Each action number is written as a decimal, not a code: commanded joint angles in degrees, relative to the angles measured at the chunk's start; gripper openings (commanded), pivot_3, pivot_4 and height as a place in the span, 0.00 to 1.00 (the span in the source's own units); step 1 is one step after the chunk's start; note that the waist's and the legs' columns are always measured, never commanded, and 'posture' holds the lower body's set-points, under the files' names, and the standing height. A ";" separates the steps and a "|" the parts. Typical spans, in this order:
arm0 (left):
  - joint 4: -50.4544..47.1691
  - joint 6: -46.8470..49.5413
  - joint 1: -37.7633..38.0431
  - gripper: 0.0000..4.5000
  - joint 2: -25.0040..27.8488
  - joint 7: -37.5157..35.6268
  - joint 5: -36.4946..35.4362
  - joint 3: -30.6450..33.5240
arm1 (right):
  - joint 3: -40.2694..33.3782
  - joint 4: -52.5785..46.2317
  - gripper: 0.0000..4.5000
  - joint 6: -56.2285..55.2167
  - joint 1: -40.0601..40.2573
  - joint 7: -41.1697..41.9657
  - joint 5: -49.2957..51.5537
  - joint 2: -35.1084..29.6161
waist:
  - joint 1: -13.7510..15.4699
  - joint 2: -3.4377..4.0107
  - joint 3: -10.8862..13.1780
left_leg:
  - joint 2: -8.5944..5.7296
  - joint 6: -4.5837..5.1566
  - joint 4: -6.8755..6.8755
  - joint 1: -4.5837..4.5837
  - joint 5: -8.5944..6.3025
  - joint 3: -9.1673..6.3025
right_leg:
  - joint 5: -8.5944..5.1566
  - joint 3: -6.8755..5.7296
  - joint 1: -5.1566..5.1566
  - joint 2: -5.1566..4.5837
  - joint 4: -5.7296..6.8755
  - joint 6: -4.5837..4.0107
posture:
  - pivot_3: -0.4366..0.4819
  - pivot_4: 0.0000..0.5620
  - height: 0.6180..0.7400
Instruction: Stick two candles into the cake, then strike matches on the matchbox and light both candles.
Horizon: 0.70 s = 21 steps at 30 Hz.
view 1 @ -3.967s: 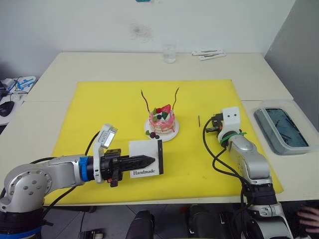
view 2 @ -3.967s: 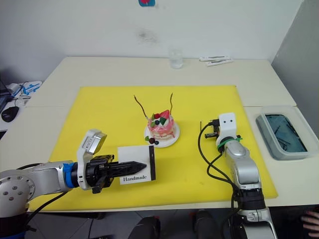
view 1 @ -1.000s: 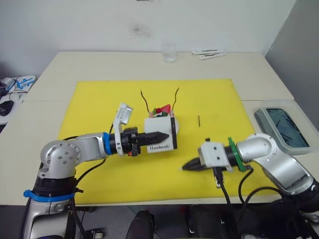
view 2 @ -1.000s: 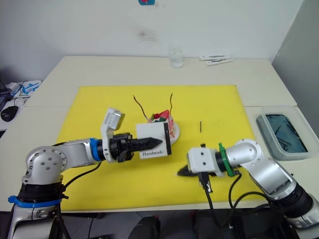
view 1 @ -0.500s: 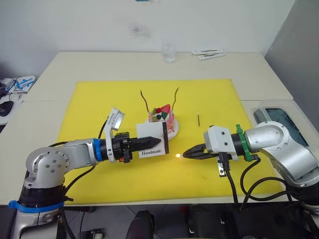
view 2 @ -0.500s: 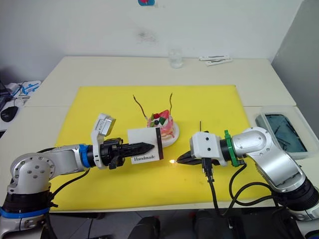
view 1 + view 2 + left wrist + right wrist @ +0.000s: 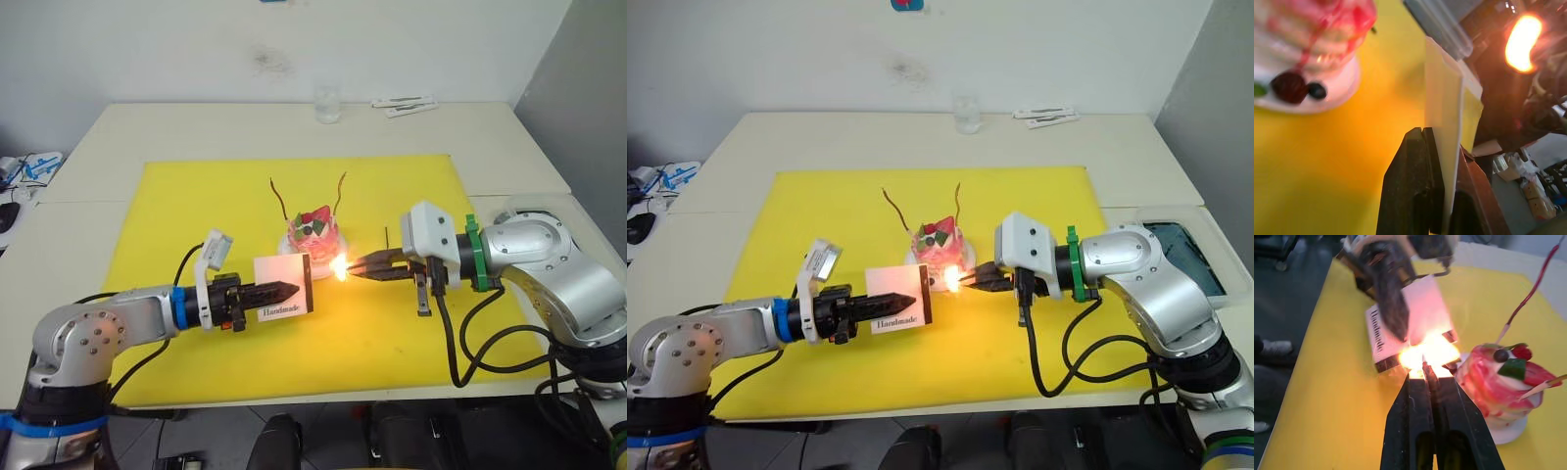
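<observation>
Yellow mat [image 7: 196, 196] covers the middle of the pale table [image 7: 147, 127], with bare mat open to the robot's left and along the far edge. The cake [image 7: 313, 231] sits on its small white plate near the mat's centre, and 2 candles [image 7: 278, 197] stand in it, the second candle [image 7: 339, 188] leaning outward on the other side.

Just in front of the cake, the left gripper [image 7: 279, 290] has its fingers clamped on the matchbox [image 7: 284, 286], holding it upright on edge with the black striking strip toward the robot's right. The right gripper [image 7: 361, 266] comes in from the right, fingers pressed together on a match whose tip burns with a bright flame [image 7: 339, 267]. The flame sits between the matchbox's strip edge and the cake's plate, close to both. In the right wrist view the flame [image 7: 1430, 350] glows just past the fingertips, against the box's lower edge.

Another match [image 7: 386, 238] lies on the mat behind the right gripper. A clear glass [image 7: 326, 102] and some white packets [image 7: 404, 105] stand at the table's far edge, well apart. A grey tray [image 7: 1190, 257] lies off the mat at the right, behind the right arm.
</observation>
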 commanded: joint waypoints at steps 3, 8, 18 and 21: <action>-3.78 -2.72 3.80 0.00 2.40 -2.00 1.64 2.84 | 0.03 1.80 0.00 6.97 -5.36 -10.65 0.24 8.77 | 0.05 0.01 0.01 | 0.00 0.00 -0.01 -0.02 0.00 0.00 | -0.01 0.01 -0.05 0.00 0.04 -0.02 | 0.48 0.27 1.00; -3.61 -4.25 5.12 0.00 3.09 -3.23 3.88 2.57 | 1.28 4.41 0.00 12.51 -8.20 -20.74 -1.36 18.39 | 0.11 0.01 0.00 | 0.00 0.00 0.00 -0.02 0.00 -0.02 | -0.01 -0.02 -0.04 0.01 0.06 -0.02 | 0.48 0.27 1.00; -3.07 -4.91 4.85 0.00 2.76 -4.33 5.00 2.12 | 0.23 9.17 0.00 13.58 -11.26 -28.50 -2.94 25.57 | 0.07 0.02 0.00 | 0.01 0.00 -0.03 -0.21 0.00 0.01 | 0.11 -0.01 -0.29 0.01 0.08 -0.27 | 0.48 0.27 1.00; -2.95 -5.08 4.77 0.00 2.64 -4.71 5.39 1.92 | -0.26 10.56 0.00 13.65 -12.13 -29.40 -2.78 26.58 | -0.01 0.02 0.00 | 0.01 0.00 -0.01 -0.41 0.00 0.05 | 0.11 0.00 -0.52 0.01 0.19 -0.27 | 0.48 0.27 1.00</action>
